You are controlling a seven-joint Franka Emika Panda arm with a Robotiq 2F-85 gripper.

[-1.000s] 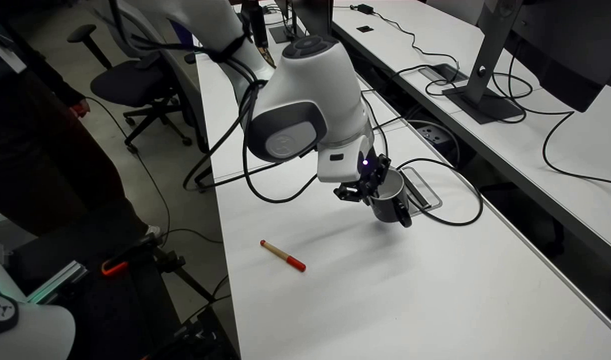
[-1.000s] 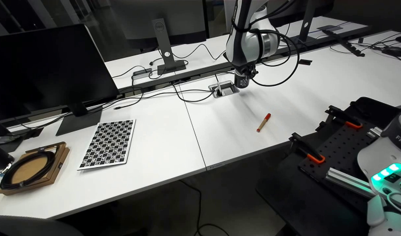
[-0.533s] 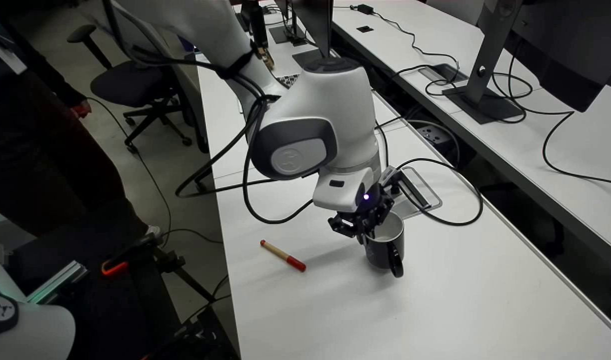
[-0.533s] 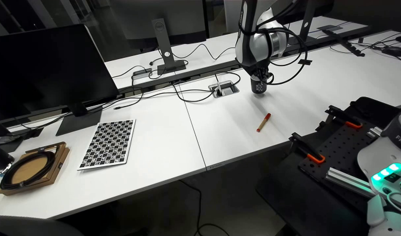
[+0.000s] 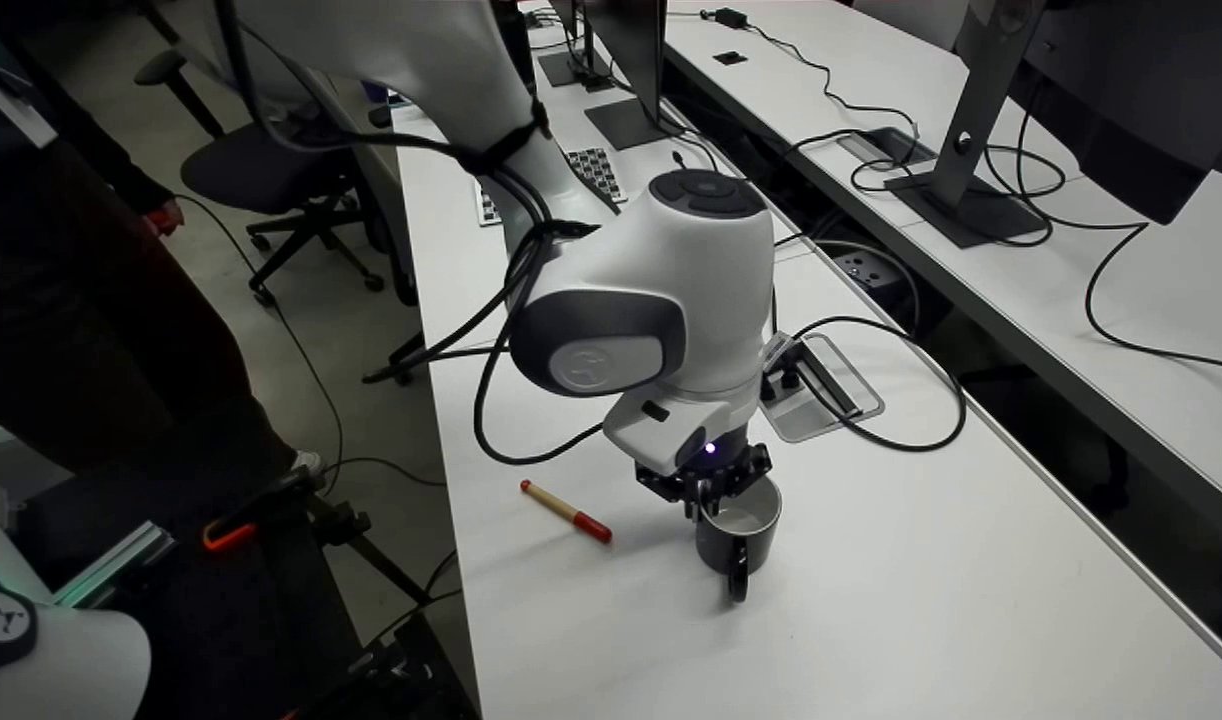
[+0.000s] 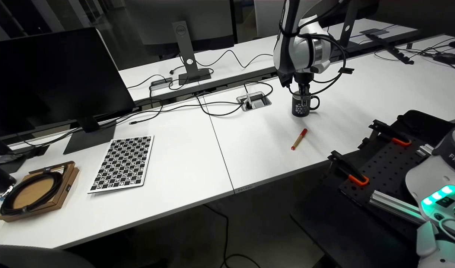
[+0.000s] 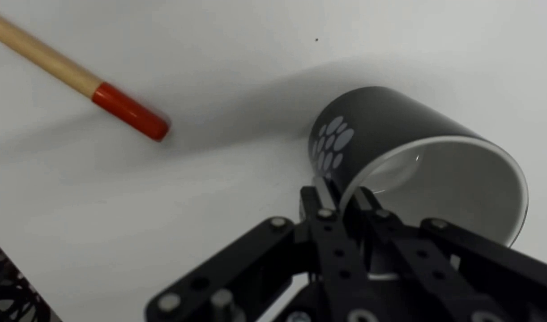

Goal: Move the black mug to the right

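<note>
The black mug [image 5: 719, 550] is upright over the white table, its handle toward the camera in an exterior view. It also shows in an exterior view [image 6: 298, 108], with its handle to the right. In the wrist view the mug [image 7: 385, 120] shows pale spots and a light grey inside. My gripper [image 7: 342, 199] is shut on the mug's rim, one finger inside and one outside. The gripper shows at the rim in both exterior views [image 5: 704, 507] [image 6: 305, 97]. I cannot tell whether the mug's base touches the table.
A red-capped marker [image 5: 568, 511] lies near the mug, also seen in the wrist view [image 7: 130, 111]. A cable box [image 6: 255, 101] with loose cables is set in the table [image 5: 871, 620]. A checkered board [image 6: 125, 162] and a monitor [image 6: 56, 82] stand farther along.
The gripper has carried the mug away from the cable box, rightward in an exterior view, lowering it toward the table. The mug has turned, so its handle now shows there. The marker has not moved.
</note>
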